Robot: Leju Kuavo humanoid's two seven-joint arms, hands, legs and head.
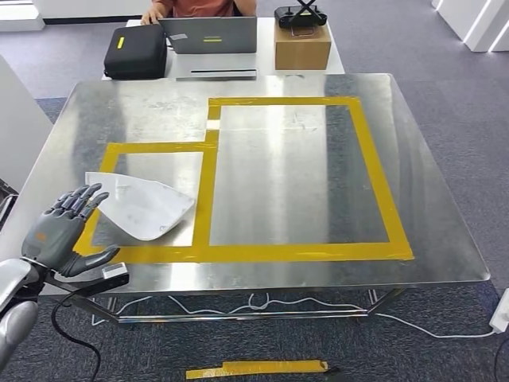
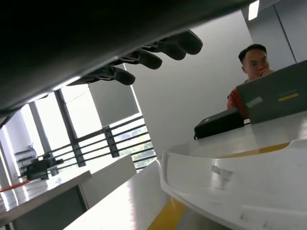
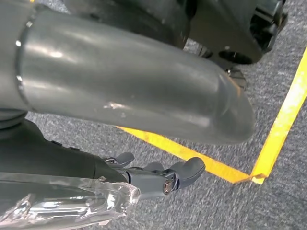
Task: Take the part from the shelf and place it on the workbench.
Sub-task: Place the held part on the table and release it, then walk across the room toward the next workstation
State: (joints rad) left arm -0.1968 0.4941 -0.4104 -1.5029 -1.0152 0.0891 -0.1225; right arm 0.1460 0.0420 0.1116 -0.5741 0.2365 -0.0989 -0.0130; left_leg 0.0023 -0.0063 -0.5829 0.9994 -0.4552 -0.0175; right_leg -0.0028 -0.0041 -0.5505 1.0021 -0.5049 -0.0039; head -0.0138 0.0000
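Beyond the far edge, a white desk point(image 1: 264, 60) carries a black case point(image 1: 135, 52), an open grey laptop point(image 1: 210, 35) and a cardboard box point(image 1: 302, 46) topped by a black controller point(image 1: 300, 16). A person point(image 1: 192, 7) sits behind the laptop. A yellow tape strip point(image 1: 257, 368) and a white cable point(image 1: 252, 305) lie on the grey carpet.

counter point(image 1: 420, 191): brushed sheet metal, semi-glossy, streaky reflections. part point(image 1: 144, 208): white moulded plastic, smooth, slight sheen. tape outlines point(image 1: 375, 171) on counter: yellow, matt. left hand point(image 1: 63, 231): grey plastic shell, dull sheen. left arm point(image 1: 13, 298): polished silver metal. floor point(image 1: 444, 56): grey carpet, rough pile. box point(image 1: 302, 46): plain brown cardboard, matt. case point(image 1: 135, 52): black fabric, matt.
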